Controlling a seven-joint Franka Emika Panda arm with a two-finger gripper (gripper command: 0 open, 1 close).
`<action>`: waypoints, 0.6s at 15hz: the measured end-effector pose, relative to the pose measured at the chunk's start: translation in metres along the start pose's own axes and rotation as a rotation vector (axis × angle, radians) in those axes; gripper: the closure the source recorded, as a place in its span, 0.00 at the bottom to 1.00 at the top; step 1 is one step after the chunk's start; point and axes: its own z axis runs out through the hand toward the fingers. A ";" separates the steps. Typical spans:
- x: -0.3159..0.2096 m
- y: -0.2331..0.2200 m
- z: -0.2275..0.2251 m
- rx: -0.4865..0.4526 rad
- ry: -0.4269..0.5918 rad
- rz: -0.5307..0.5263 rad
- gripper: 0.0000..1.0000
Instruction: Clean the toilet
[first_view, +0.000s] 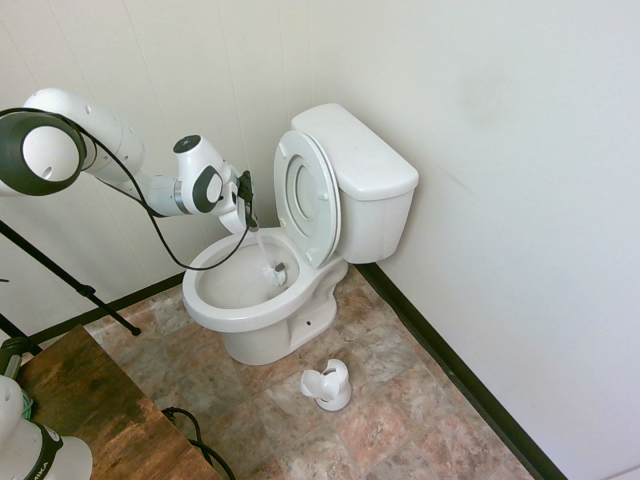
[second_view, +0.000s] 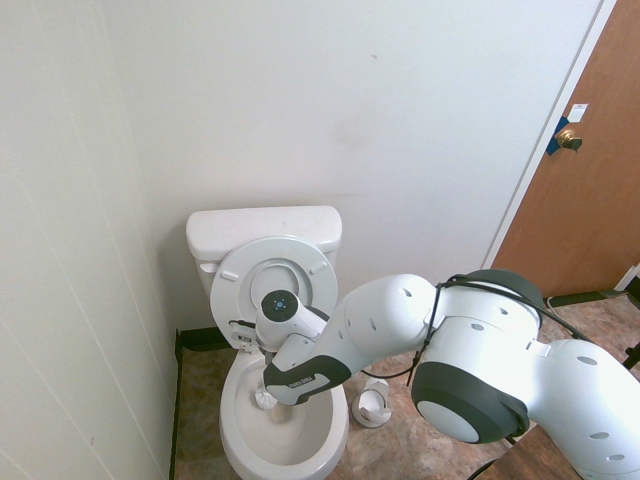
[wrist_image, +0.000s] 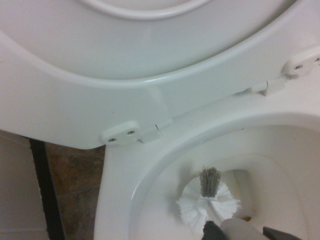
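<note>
Brush (wrist_image: 207, 200) head down in bowl, handle clamped in gripper (first_view: 247, 212). Toilet (first_view: 300, 240) against wall, seat and lid up. Ceramic hard, slick, fixed; bristles soft, need pressure. Grip handle high; holder (first_view: 328, 385) on floor.

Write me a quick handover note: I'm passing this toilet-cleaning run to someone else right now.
Gripper: shut on the toilet brush, holding its handle above the bowl's back edge.
Toilet: seat and lid are raised against the tank. The brush head is down inside the bowl, near the back wall.
Brush holder: empty, on the floor beside the toilet's base.
Done: brush taken out of the holder and brought into the bowl.
Left: scrub around the bowl, then return the brush to its holder. How much has been scrubbed cannot be told.
</note>
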 end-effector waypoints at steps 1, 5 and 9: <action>-0.003 0.001 -0.002 -0.010 -0.001 -0.005 1.00; -0.017 0.000 -0.040 0.003 -0.026 -0.040 1.00; -0.002 0.012 -0.093 0.012 -0.004 -0.060 1.00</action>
